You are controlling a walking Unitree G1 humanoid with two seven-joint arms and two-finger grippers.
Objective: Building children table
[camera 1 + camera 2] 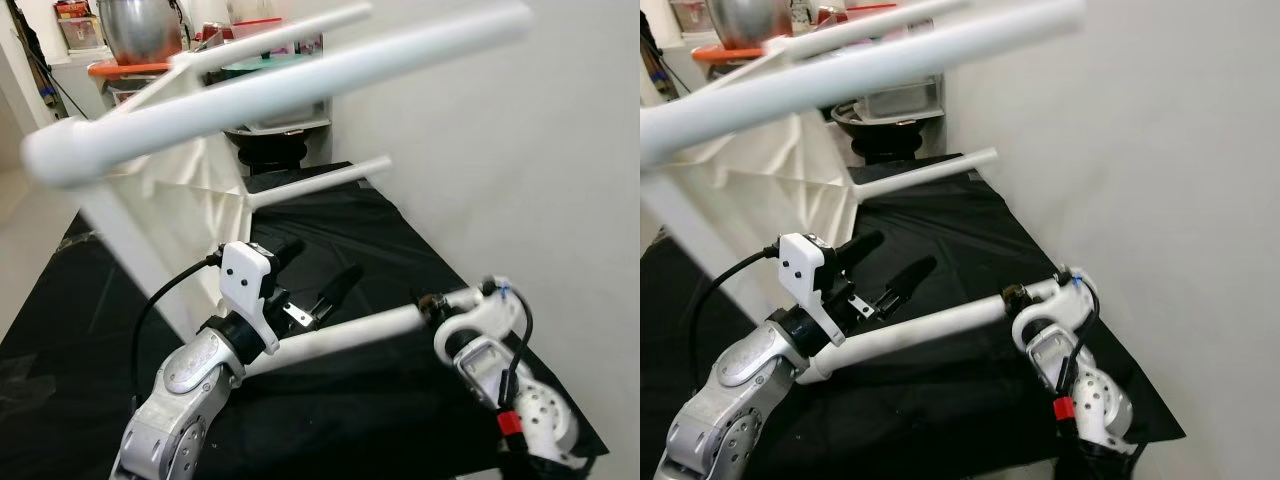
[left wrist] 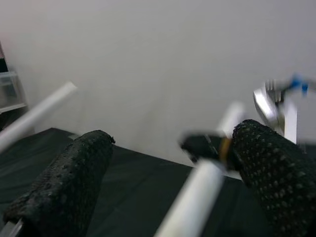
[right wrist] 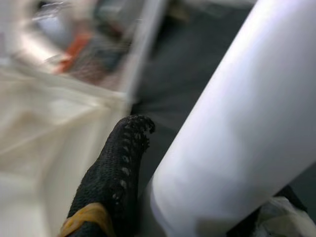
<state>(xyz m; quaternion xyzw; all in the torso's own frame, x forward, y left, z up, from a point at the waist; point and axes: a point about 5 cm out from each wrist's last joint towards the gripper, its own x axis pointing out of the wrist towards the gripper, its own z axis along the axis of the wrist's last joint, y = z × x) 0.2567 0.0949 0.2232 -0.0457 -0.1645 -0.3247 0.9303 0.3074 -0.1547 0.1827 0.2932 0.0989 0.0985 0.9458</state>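
Only the right gripper is holding one white table leg point(image 1: 340, 335) — it is held up well above the black cloth point(image 1: 380, 240), running from the left arm across to the right arm. The right gripper point(image 1: 432, 305) is clamping the far end of the leg, near the wall point(image 1: 520, 180); in the right wrist view a black finger point(image 3: 116, 173) is pressing right against the thick white tube point(image 3: 237, 128). The left gripper point(image 1: 320, 275) is sitting at the other end with its two long fingers spread wide, pointing forward over the cloth; the leg is passing beneath it, beside one finger point(image 2: 269, 173), while the other finger point(image 2: 69, 187) is standing well apart and touching nothing. Whether the left fingers are actually touching the leg — hard to say from these pictures.

Behind them the upturned table frame point(image 1: 190, 210) is standing on the cloth, white panel facing the robot, with one leg point(image 1: 320, 182) sticking out level toward the wall. Higher up, two more legs are reaching out over the scene, the nearest one point(image 1: 270, 95) blurred and sweeping across the top of the left eye view.

Beyond the frame, a dark tub point(image 1: 275, 145) is sitting at the far edge of the cloth, and a metal pot point(image 1: 140, 28) is resting on an orange tray point(image 1: 125, 68) in the background.
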